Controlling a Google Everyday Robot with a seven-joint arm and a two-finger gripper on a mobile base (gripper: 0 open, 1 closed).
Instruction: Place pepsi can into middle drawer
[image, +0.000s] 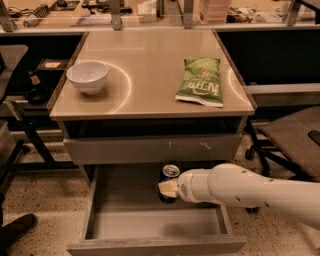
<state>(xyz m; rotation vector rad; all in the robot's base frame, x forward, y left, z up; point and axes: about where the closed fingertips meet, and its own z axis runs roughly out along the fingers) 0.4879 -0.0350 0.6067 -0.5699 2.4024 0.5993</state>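
The pepsi can (169, 173) is upright inside the open middle drawer (155, 222), near the back and right of centre; its silver top shows and its dark body is mostly covered. My gripper (168, 189) reaches in from the right on a thick white arm and is closed around the can's body, with a pale finger pad (168, 188) against its front. The can is low in the drawer; I cannot tell if it rests on the floor of the drawer.
Above the open drawer is a closed grey drawer front with white scuff marks (152, 148). On the tabletop stand a white bowl (87, 76) at left and a green chip bag (201, 81) at right. A chair (295, 140) stands at the right.
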